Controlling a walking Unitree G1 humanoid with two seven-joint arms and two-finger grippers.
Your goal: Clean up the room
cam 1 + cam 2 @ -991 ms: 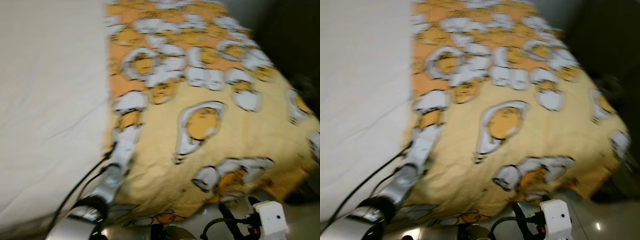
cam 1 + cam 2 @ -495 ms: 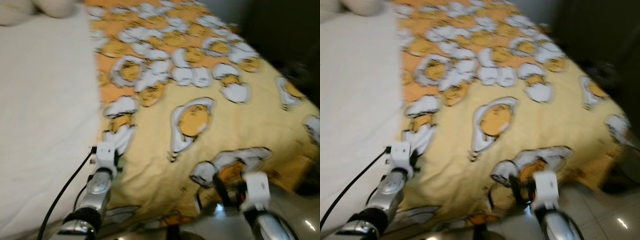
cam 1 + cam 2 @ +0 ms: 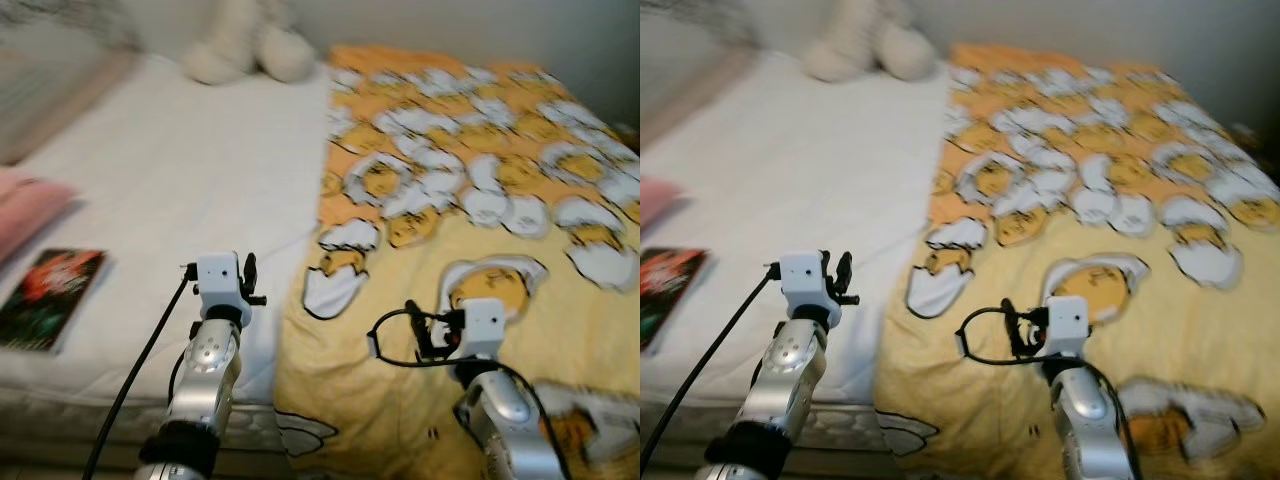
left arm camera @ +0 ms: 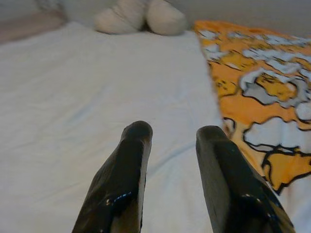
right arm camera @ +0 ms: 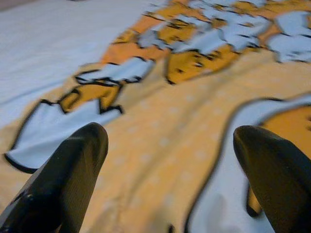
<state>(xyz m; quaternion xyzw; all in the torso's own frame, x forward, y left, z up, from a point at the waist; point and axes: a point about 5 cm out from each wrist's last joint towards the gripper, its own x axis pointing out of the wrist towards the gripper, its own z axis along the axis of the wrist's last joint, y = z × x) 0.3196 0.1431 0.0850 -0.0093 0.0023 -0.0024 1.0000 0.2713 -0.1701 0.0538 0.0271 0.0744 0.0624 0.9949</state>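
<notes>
Here the yellow blanket [image 5: 160, 145] lies just beneath the spread, empty right pincer [image 5: 170, 145].

Soft even indoor light, head views motion-blurred throughout, wrist views slightly sharper, faint shadows

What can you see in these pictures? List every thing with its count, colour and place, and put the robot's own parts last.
Bed: one, white sheet, spread across the left and middle of the scene.
Blanket: one, yellow-orange with white egg cartoons, covering the bed's right half and hanging over its near edge.
Plush toy: one, cream, at the far end of the bed.
Book: one, dark cover with red, on the sheet near the left edge.
Pink cloth: one, pink, beyond the book at the far left.
Left gripper: black fingers, open, over the white sheet.
Right gripper: black fingers, wide open, over the blanket.
</notes>
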